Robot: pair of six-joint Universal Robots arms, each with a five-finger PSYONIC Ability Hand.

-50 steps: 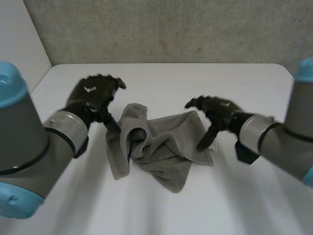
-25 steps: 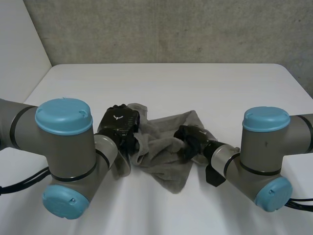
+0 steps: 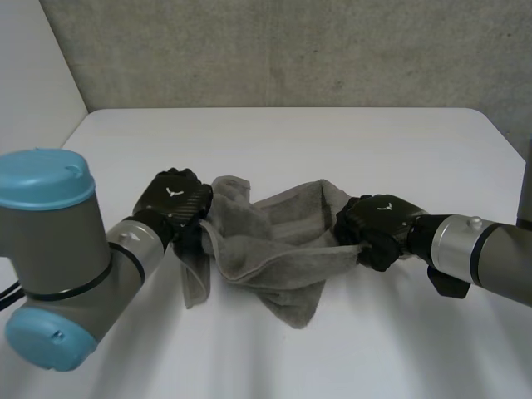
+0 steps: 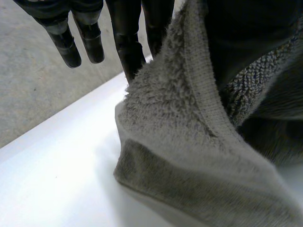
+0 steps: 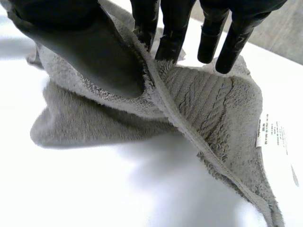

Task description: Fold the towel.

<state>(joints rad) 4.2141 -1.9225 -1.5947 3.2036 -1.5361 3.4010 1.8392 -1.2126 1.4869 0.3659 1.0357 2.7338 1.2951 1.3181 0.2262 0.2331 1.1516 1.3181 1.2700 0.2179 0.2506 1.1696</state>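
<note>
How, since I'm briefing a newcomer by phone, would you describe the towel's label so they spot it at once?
On the white table a grey towel is gripped at one side by the left hand, at the other by the right hand. In the right wrist view, beyond that hand's fingers, a label juts from the towel's edge. It is flat and printed, unlike the grey pile.

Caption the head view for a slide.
Crumpled grey towel on the white table, pinched at opposite edges by the left hand and right hand.
</note>
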